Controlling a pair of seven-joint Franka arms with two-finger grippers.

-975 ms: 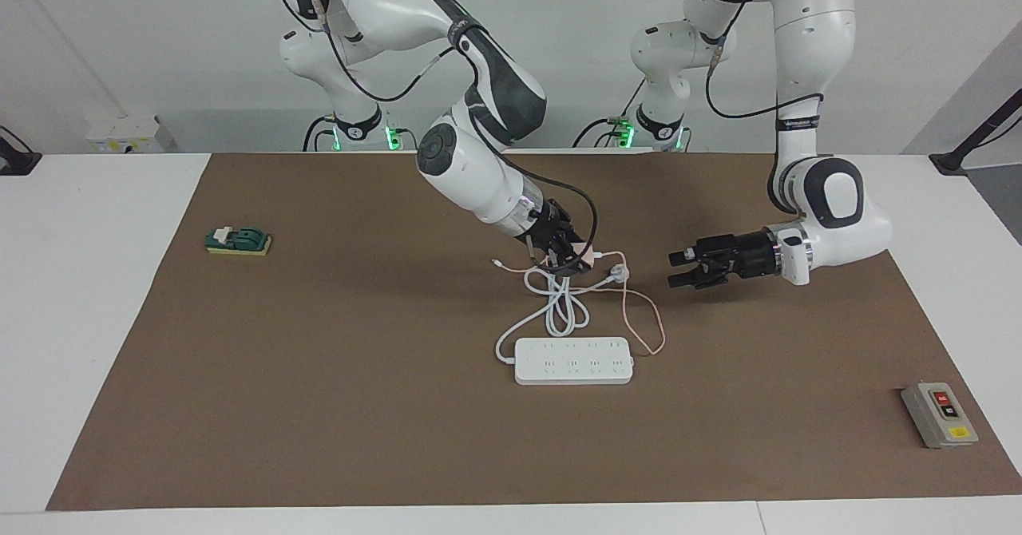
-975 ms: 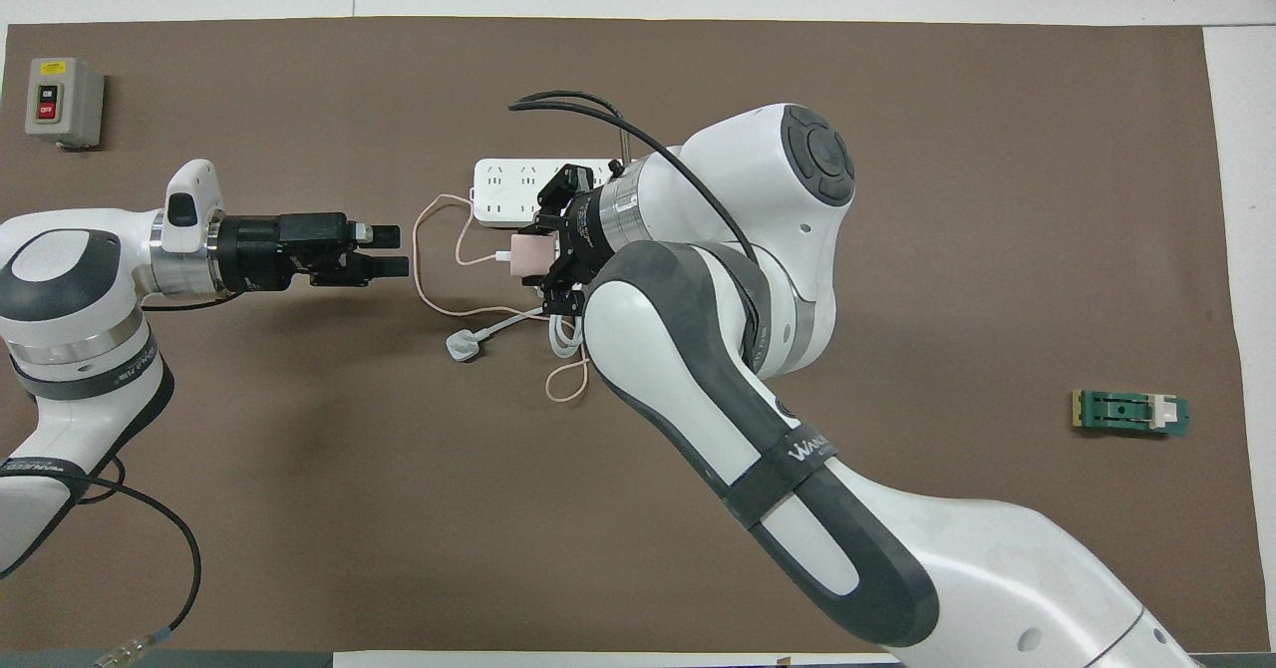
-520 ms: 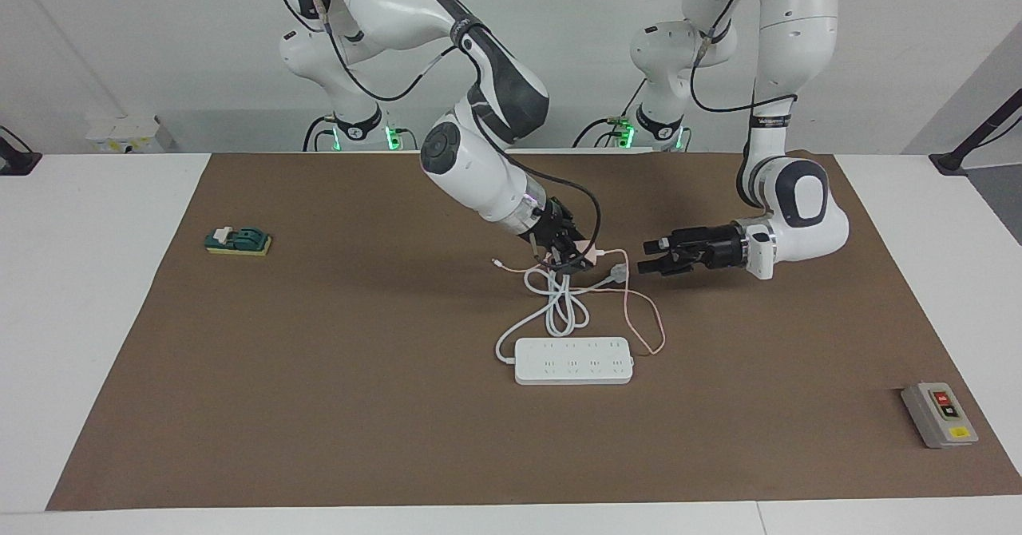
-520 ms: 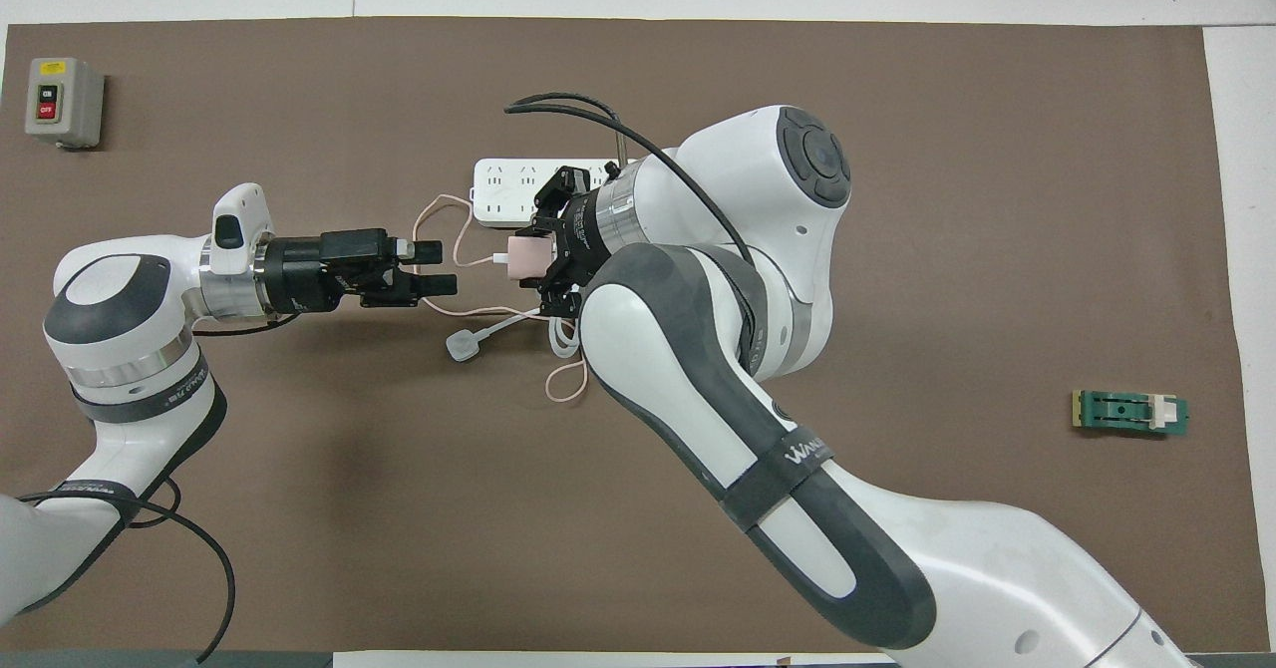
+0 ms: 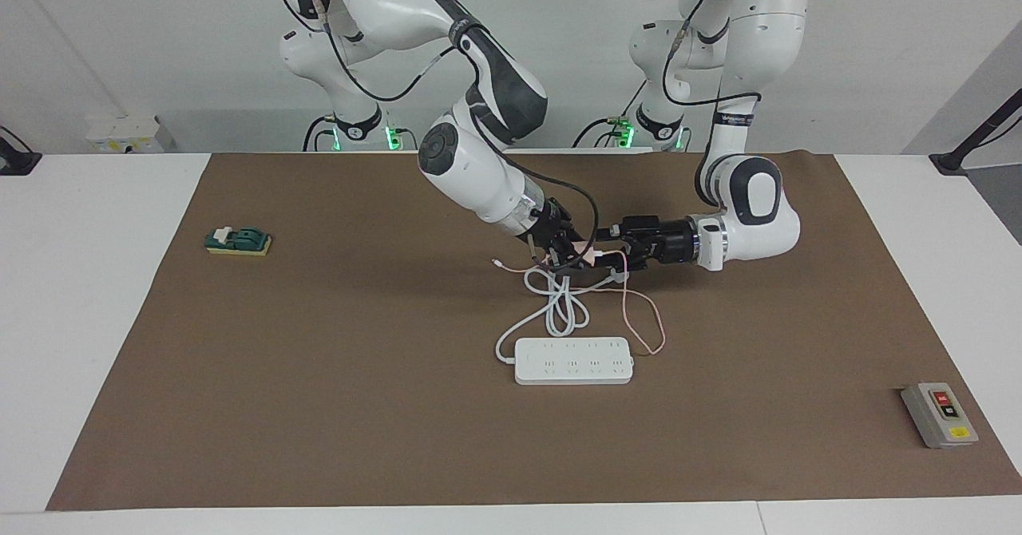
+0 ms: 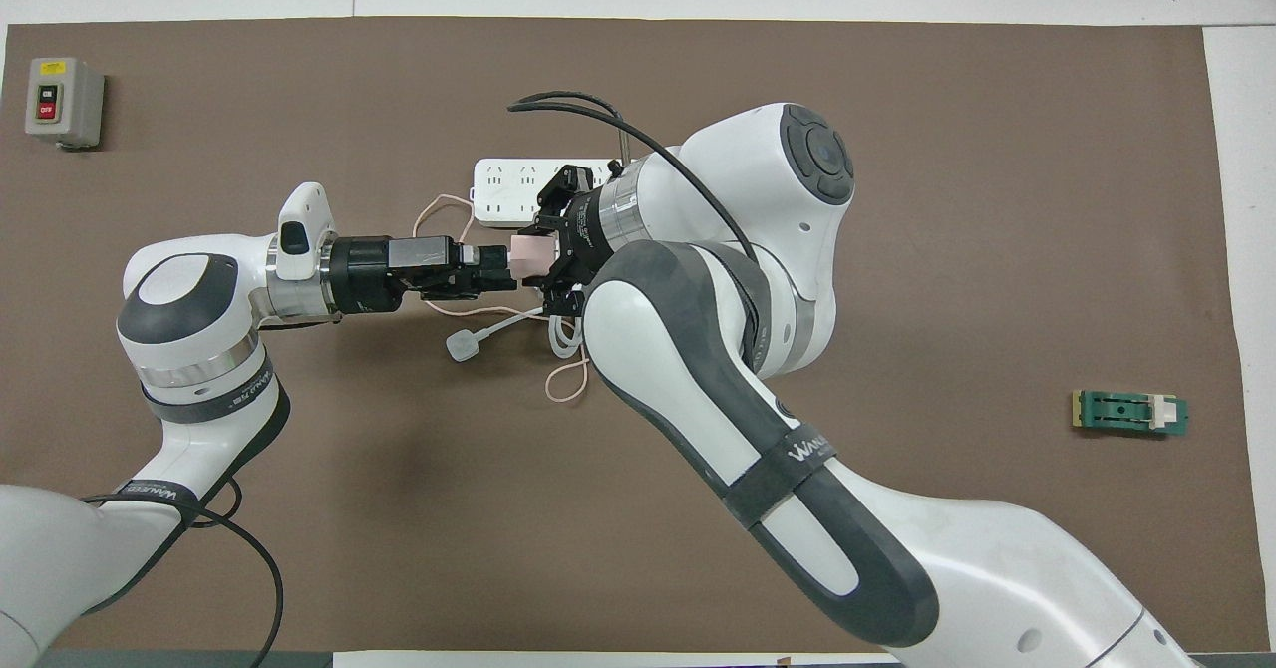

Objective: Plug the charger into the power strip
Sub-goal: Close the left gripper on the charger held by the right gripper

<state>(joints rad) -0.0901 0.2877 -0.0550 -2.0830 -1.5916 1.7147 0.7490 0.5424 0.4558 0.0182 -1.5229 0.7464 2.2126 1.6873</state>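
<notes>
Two grippers meet over the white cord loops. The right gripper is pinched shut on the pink charger. The left gripper is wide open around it, coming from 9 o'clock overhead. The power strip lies longways across the brown mat, with lots of bare mat around.

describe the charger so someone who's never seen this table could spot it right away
Start at the white power strip mid-mat; nearer the robots, over its coiled white cord, the two grippers meet. The charger is the small pale-pink cube held in the shut right gripper, with the open left gripper at it. Unlike the white three-pin plug beside it, it trails a thin pink cable.
</notes>
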